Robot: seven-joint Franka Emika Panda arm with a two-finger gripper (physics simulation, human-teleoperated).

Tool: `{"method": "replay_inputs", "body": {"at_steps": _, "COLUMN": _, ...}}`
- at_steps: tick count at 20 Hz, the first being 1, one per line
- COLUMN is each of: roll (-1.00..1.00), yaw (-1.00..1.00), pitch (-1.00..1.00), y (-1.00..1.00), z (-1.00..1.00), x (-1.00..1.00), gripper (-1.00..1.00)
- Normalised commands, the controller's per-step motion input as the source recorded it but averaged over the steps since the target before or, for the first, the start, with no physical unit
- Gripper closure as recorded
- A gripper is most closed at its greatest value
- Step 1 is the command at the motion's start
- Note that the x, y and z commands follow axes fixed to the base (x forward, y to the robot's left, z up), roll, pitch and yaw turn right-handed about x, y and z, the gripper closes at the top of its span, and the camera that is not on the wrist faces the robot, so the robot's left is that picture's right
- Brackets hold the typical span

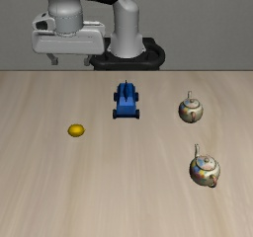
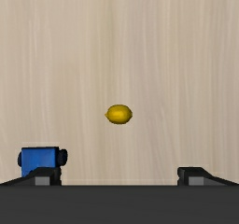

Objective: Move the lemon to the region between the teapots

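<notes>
On the counter (image 1: 40, 192) the lemon (image 1: 76, 130) lies far from the teapots (image 1: 190, 109) (image 1: 205, 169), not yet grasped; the tool (image 2: 119, 176) is open, empty.

Yellow lemon (image 1: 76, 130) lies well apart from both teapots (image 1: 191, 109).

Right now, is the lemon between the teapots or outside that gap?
Outside. The lemon sits at the exterior view's left; the upper teapot and lower teapot stand at its right, past the blue car.
</notes>
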Motion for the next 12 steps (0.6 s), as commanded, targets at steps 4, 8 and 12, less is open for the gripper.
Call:
{"method": "replay_inputs", "body": {"at_steps": 4, "roll": 0.0, "yaw": 0.0, "pitch": 0.0, "y": 0.0, "z": -0.75, "x": 0.25, "gripper": -1.0}}
{"method": "replay_inputs", "body": {"at_steps": 8, "roll": 0.0, "yaw": 0.0, "pitch": 0.0, "y": 0.0, "z": -1.0, "x": 0.0, "gripper": -1.0}}
{"method": "replay_inputs", "body": {"at_steps": 12, "roll": 0.0, "yaw": 0.0, "pitch": 0.0, "y": 0.0, "z": -1.0, "x": 0.0, "gripper": -1.0}}
